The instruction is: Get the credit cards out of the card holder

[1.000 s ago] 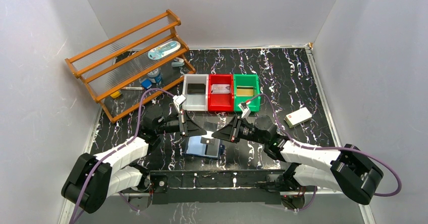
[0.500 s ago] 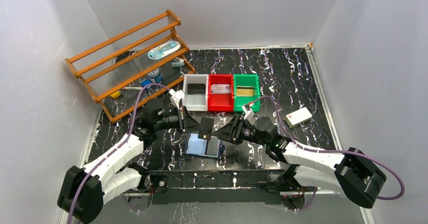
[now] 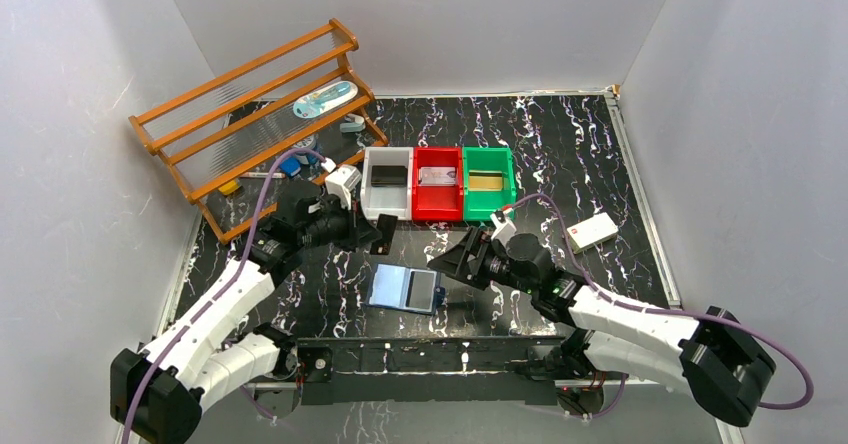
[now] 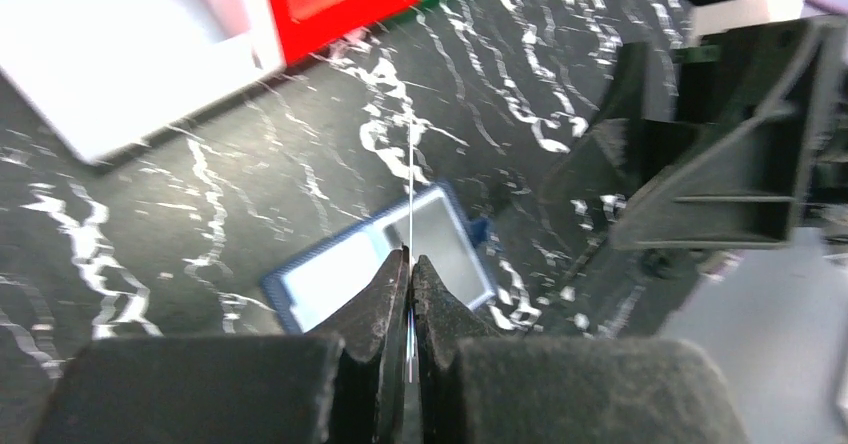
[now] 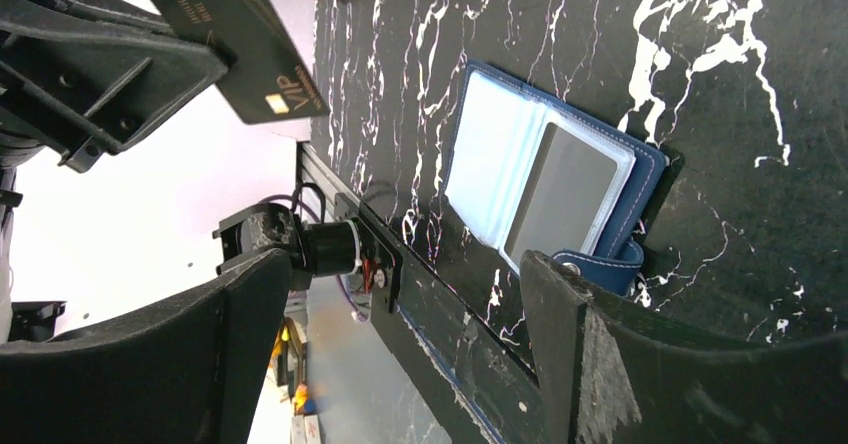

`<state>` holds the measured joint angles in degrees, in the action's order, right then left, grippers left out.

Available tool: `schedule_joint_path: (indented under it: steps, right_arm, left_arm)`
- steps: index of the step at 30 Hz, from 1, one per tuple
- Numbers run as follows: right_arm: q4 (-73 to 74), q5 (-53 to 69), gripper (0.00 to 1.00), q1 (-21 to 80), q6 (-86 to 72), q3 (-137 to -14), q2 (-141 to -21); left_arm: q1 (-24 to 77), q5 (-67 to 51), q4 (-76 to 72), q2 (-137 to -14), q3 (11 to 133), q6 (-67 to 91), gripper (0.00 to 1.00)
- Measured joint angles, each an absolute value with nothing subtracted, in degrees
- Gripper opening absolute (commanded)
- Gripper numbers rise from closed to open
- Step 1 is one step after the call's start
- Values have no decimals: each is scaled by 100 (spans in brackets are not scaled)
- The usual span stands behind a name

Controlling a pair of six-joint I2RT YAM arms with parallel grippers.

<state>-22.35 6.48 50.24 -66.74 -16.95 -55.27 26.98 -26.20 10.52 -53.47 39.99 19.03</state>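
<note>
The card holder [image 3: 405,289] lies open on the black marbled table, light blue inside, with a silvery-grey credit card [image 5: 560,199] in its right pocket. My left gripper [image 3: 378,232] is shut on a black credit card [image 3: 387,236], lifted above the table just in front of the white bin. In the left wrist view that card [image 4: 411,179] shows edge-on as a thin line rising from the shut left gripper [image 4: 410,257], above the holder [image 4: 330,276]. My right gripper [image 3: 450,264] stands open and empty to the right of the holder. The right wrist view shows the held black card [image 5: 235,39].
Three bins stand side by side behind the holder. The white bin [image 3: 372,196] holds a black card, the red bin [image 3: 437,204] a silvery one, the green bin [image 3: 490,204] a gold one. A white block [image 3: 590,231] lies at right. A wooden rack [image 3: 255,129] stands back left.
My right gripper has opened and let go of the black card. My left arm has carried the card back and left, away from the holder towards the white bin.
</note>
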Motion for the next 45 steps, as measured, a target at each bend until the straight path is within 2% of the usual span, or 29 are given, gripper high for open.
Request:
schedule_joint_path:
  steps: [10,23,33,45]
  right_arm:
    - [-2005,292,96,5022,-6445,-1616,-5065]
    - [-1586,-8,98,4987,-6252,-1616,-4657]
    - [-1284,-176,98,4978,-6206,-1619,-4567]
    - [-1127,-226,98,4950,-6171,-1640,-4495]
  left_arm:
    - [2698,-1966,1238,-5961,4853,-908,0]
    - [2698,-1326,880,-8130,6117,-3955,0]
    - [2698,-910,556,-9526,6755,-4834,0]
    - [2696,-596,115,-10383,6930,-5240,0]
